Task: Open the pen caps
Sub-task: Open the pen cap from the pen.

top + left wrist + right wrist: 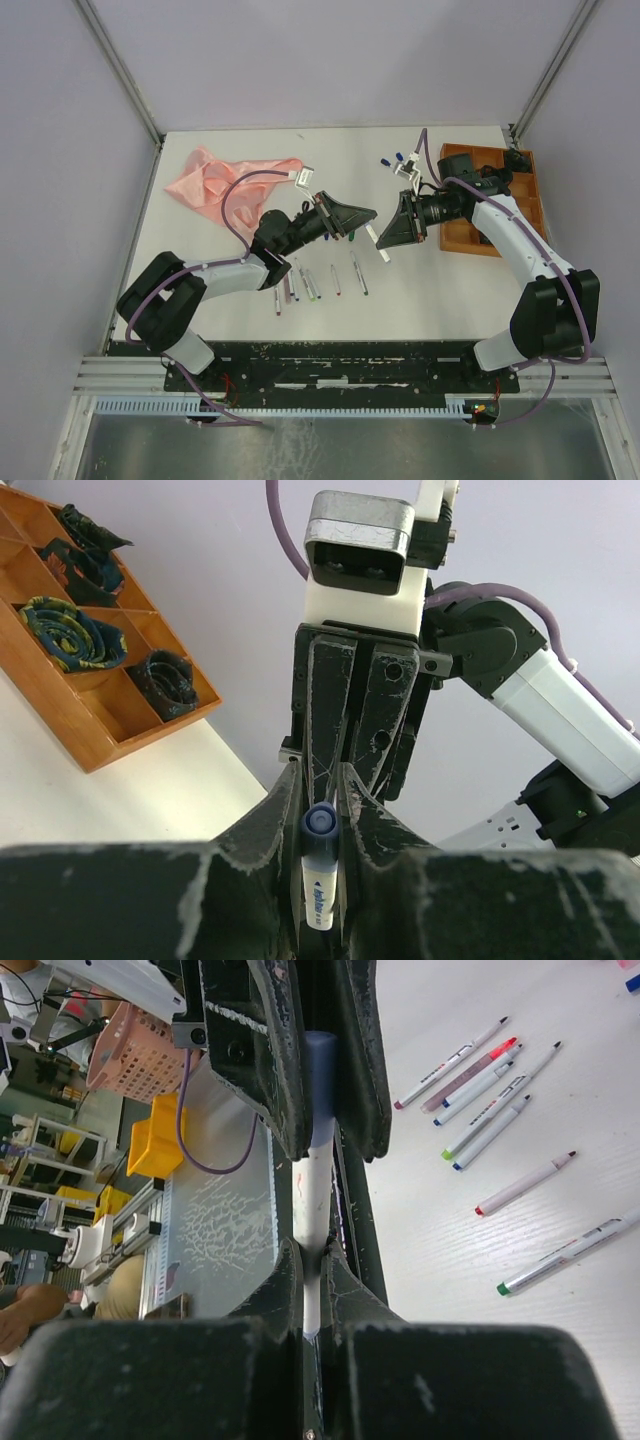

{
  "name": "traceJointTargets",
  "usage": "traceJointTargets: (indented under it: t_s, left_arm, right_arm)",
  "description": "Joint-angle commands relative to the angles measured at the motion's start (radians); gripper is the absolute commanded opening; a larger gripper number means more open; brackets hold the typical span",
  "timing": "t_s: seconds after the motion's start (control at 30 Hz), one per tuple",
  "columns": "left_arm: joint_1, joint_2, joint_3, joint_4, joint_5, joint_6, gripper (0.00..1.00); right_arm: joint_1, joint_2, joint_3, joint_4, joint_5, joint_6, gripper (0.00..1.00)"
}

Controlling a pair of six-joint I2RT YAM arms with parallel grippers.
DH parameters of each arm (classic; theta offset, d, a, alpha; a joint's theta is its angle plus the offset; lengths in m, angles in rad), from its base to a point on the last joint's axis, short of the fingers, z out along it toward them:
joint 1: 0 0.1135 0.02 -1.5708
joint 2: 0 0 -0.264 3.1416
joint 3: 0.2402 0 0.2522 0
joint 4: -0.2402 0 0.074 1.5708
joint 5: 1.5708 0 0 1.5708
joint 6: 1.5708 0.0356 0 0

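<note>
A white-barrelled pen (314, 1190) hangs in the air between my two grippers, above the table's middle. My right gripper (312, 1260) is shut on its barrel (381, 250). The pen's blue cap (319, 825) sits between the fingers of my left gripper (318, 780), which press on it from both sides. From the right wrist the same cap (318, 1065) shows wedged in the left gripper's fingers. In the top view the left gripper (366, 214) and right gripper (386, 237) nearly meet tip to tip. Several uncapped pens (310, 283) lie in a row on the table; two loose blue caps (392, 158) lie at the back.
An orange compartment tray (470, 240) with rolled dark cloths (160, 680) stands at the right, just behind my right arm. A pink mesh bag (225, 180) lies at the back left. The loose pens (470, 1075) lie under and near the left arm.
</note>
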Motion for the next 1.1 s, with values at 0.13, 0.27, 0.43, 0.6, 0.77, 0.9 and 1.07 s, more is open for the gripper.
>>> traceJointTargets:
  t_s: [0.13,0.27,0.43,0.6,0.77,0.9,1.07]
  left_arm:
    - [-0.002,-0.027,0.021,-0.008,0.017,0.054,0.03]
    - [-0.003,-0.024,0.025,-0.006,0.01,0.064,0.03]
    - [-0.003,-0.018,0.032,0.006,0.002,0.07,0.03]
    - [0.005,-0.029,0.045,-0.031,-0.026,0.117,0.03]
    - [0.121,-0.047,0.091,-0.047,-0.05,0.11,0.03]
    - [0.234,-0.056,0.217,-0.113,-0.091,0.165,0.03]
    - [0.309,-0.075,0.378,-0.192,-0.153,0.235,0.03]
  right_arm:
    - [0.004,-0.042,-0.034,0.153,-0.021,0.092,0.44]
    - [0.022,-0.081,-0.111,0.368,0.01,0.267,0.53]
    - [0.058,-0.078,-0.126,0.407,0.049,0.301,0.51]
    - [0.075,-0.054,-0.104,0.368,0.055,0.282,0.1]
    - [0.079,-0.035,-0.093,0.33,0.049,0.261,0.0]
    - [0.098,-0.002,-0.089,0.328,0.027,0.27,0.0]
    - [0.104,0.036,-0.079,0.311,0.012,0.275,0.0]
